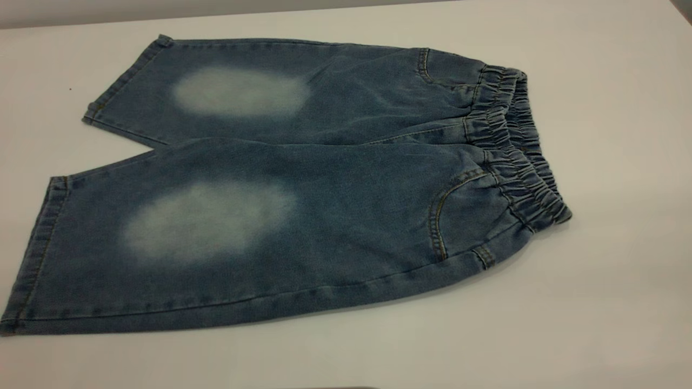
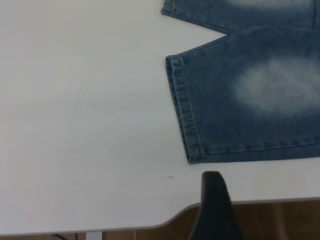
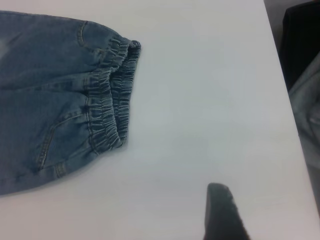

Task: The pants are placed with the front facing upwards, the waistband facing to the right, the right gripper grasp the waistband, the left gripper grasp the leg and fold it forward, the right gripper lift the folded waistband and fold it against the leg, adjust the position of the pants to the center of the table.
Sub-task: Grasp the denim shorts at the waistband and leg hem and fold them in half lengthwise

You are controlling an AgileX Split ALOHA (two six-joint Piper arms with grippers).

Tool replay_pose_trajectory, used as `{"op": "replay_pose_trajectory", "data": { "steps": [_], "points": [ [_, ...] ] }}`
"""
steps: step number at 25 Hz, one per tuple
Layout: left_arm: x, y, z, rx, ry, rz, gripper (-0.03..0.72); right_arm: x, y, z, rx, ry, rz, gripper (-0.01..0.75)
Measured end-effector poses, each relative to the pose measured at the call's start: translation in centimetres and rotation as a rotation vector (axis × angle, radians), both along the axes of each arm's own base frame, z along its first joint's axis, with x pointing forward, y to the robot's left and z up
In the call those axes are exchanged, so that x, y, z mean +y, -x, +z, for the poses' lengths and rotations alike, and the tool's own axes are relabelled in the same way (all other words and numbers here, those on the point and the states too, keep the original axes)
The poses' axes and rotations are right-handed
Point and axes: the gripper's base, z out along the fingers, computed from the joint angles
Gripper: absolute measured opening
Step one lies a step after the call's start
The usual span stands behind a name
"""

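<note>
The blue denim pants (image 1: 324,189) lie flat and spread on the white table (image 1: 621,270), front up, with a pale oval on each leg. The ruched waistband (image 1: 513,151) points right and both leg hems point left. Neither gripper shows in the exterior view. In the left wrist view a black part of my left gripper (image 2: 215,210) sits over the table's edge, apart from the near leg hem (image 2: 182,110). In the right wrist view a black part of my right gripper (image 3: 220,215) hovers over bare table, well clear of the waistband (image 3: 112,95).
The table's rounded front corner (image 2: 150,225) lies beside my left gripper, with brown floor beyond it. Past the table's right edge are a dark object (image 3: 300,40) and some grey cloth (image 3: 310,110). White tabletop surrounds the pants on all sides.
</note>
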Motion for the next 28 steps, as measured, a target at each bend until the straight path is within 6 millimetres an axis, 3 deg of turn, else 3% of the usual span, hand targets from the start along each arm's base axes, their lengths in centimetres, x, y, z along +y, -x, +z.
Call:
{"op": "replay_pose_trajectory", "data": {
  "steps": [21, 24, 28],
  "points": [
    [0.0, 0.0, 0.0, 0.0, 0.003, 0.002, 0.459, 0.0, -0.1, 0.0, 0.008, -0.009, -0.005, 0.347],
    [0.0, 0.0, 0.1, -0.003, 0.003, 0.002, 0.459, 0.4, -1.0, 0.3, 0.061, -0.047, 0.004, 0.349],
    [0.0, -1.6, 1.9, 0.001, -0.022, -0.013, 0.441, 1.4, -3.4, 0.7, 0.159, -0.129, 0.051, 0.381]
  ]
}}
